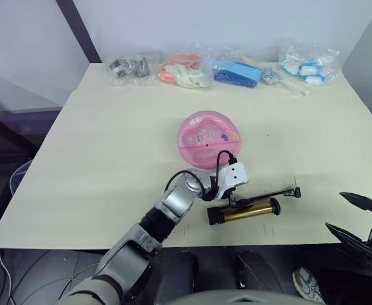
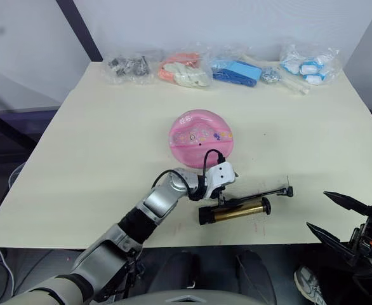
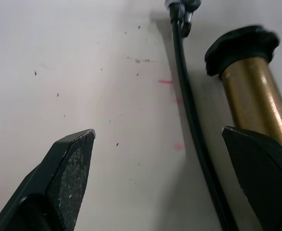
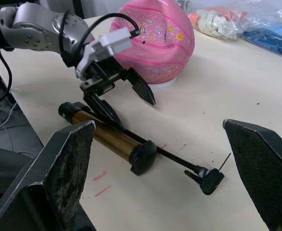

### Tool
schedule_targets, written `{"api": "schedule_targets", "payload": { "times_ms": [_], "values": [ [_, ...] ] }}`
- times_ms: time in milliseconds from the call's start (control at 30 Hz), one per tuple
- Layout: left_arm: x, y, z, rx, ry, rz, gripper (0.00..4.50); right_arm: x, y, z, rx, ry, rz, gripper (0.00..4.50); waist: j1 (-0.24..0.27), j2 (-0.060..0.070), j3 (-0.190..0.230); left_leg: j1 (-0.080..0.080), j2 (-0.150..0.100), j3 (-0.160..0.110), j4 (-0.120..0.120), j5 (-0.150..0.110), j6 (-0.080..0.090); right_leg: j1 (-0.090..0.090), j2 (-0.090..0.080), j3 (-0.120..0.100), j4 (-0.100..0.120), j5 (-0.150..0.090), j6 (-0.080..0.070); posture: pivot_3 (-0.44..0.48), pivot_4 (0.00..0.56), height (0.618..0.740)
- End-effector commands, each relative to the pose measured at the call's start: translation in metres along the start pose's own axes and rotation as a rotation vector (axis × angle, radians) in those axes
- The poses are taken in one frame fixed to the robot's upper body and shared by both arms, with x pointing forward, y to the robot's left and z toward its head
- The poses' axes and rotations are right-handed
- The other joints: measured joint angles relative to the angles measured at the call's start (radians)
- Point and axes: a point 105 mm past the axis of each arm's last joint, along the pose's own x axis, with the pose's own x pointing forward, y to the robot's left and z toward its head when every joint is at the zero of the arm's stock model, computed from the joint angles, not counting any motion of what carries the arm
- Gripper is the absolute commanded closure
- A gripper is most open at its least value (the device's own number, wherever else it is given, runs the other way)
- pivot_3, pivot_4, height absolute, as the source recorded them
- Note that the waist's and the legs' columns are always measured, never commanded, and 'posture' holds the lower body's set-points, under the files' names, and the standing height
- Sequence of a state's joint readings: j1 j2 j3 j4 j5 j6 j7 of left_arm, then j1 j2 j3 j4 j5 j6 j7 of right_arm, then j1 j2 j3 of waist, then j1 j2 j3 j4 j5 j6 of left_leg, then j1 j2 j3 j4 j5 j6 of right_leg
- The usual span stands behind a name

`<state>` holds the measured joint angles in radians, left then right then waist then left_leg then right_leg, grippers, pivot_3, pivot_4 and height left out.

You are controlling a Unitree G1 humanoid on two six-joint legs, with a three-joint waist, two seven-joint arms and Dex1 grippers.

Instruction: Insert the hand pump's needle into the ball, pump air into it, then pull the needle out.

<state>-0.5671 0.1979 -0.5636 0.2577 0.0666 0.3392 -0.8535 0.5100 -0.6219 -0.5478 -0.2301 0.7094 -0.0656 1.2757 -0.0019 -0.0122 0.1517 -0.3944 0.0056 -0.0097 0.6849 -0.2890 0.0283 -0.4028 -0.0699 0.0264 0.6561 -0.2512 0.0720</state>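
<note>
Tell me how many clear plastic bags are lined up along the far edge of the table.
4, in a row along the far edge: one with dark metal parts at the robot's left, then a pink-orange and white one, a blue one, and a blue-and-white one at the right.

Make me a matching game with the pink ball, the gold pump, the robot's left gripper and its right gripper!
Things:
1. ball
2. hand pump
3. left gripper
4. right gripper

Where or how:
A. open, off the table's near right edge
B. lying flat near the front edge
C. open, right over the pump's barrel
D. in the middle of the table

Pairs: 1-D, 2-B, 3-C, 4-A
</note>
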Motion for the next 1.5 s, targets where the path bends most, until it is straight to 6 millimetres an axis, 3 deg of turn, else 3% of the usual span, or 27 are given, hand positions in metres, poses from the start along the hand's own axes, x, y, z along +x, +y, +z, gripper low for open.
{"api": "schedule_targets", "payload": {
  "times_ms": [33, 333, 467, 600, 633, 733, 967, 1167, 1500],
  "values": [
    [0.011, -0.006, 0.010, 0.044, -0.004, -0.038, 0.00, 0.002, 0.003, 0.006, -0.024, -0.012, 0.007, 0.02, 0.001, 0.000, 0.000, 0.000, 0.000, 0.000, 0.000, 0.000, 0.000, 0.000, 0.000, 0.000, 0.000, 0.000, 0.000, 0.000, 0.150, 0.740],
    [0.019, -0.014, -0.001, 0.020, 0.083, -0.096, 0.00, -0.004, 0.001, -0.003, -0.009, 0.064, -0.017, 0.02, 0.002, 0.000, 0.000, 0.000, 0.000, 0.000, 0.000, 0.000, 0.000, 0.000, 0.000, 0.000, 0.000, 0.000, 0.000, 0.000, 0.150, 0.740],
    [0.018, -0.016, -0.002, -0.020, 0.082, -0.099, 1.07, -0.005, -0.002, -0.006, -0.007, 0.078, -0.046, 0.00, 0.002, 0.000, 0.000, 0.000, 0.000, 0.000, 0.000, 0.000, 0.000, 0.000, 0.000, 0.000, 0.000, 0.000, 0.000, 0.000, 0.150, 0.740],
    [0.012, -0.016, -0.004, -0.033, 0.081, -0.120, 3.00, -0.004, -0.002, -0.008, -0.008, 0.085, -0.047, 0.00, 0.002, 0.000, 0.000, 0.000, 0.000, 0.000, 0.000, 0.000, 0.000, 0.000, 0.000, 0.000, 0.000, 0.000, 0.000, 0.000, 0.150, 0.740],
    [0.012, -0.016, -0.004, -0.031, 0.080, -0.119, 3.66, -0.003, -0.002, -0.008, -0.009, 0.085, -0.047, 0.00, 0.002, 0.000, 0.000, 0.000, 0.000, 0.000, 0.000, 0.000, 0.000, 0.000, 0.000, 0.000, 0.000, 0.000, 0.000, 0.000, 0.150, 0.740],
    [0.007, -0.014, -0.002, -0.046, 0.066, -0.129, 4.48, 0.001, -0.002, -0.007, -0.009, 0.078, -0.048, 0.00, 0.001, 0.000, 0.000, 0.000, 0.000, 0.000, 0.000, 0.000, 0.000, 0.000, 0.000, 0.000, 0.000, 0.000, 0.000, 0.000, 0.150, 0.740],
    [-0.004, -0.012, 0.010, -0.049, -0.034, -0.131, 4.48, 0.011, 0.000, -0.005, 0.016, 0.046, -0.076, 0.00, -0.001, 0.001, 0.000, 0.000, 0.000, 0.000, 0.000, 0.000, 0.000, 0.000, 0.000, 0.000, 0.000, 0.000, 0.000, 0.000, 0.150, 0.740],
    [-0.024, -0.007, 0.025, -0.071, -0.186, -0.105, 4.48, 0.029, -0.004, 0.001, 0.136, -0.001, -0.209, 0.00, 0.000, 0.001, 0.000, 0.000, 0.001, -0.001, 0.000, 0.000, 0.000, 0.000, 0.000, 0.000, 0.001, 0.000, 0.000, 0.000, 0.150, 0.740],
    [-0.040, 0.000, 0.024, -0.085, -0.277, -0.071, 4.48, 0.064, -0.005, 0.010, 0.526, -0.064, -0.363, 0.00, 0.000, 0.001, -0.001, -0.001, 0.000, -0.001, 0.000, 0.000, 0.000, 0.000, -0.001, 0.000, 0.000, 0.000, 0.000, 0.000, 0.150, 0.740]
  ]
}}
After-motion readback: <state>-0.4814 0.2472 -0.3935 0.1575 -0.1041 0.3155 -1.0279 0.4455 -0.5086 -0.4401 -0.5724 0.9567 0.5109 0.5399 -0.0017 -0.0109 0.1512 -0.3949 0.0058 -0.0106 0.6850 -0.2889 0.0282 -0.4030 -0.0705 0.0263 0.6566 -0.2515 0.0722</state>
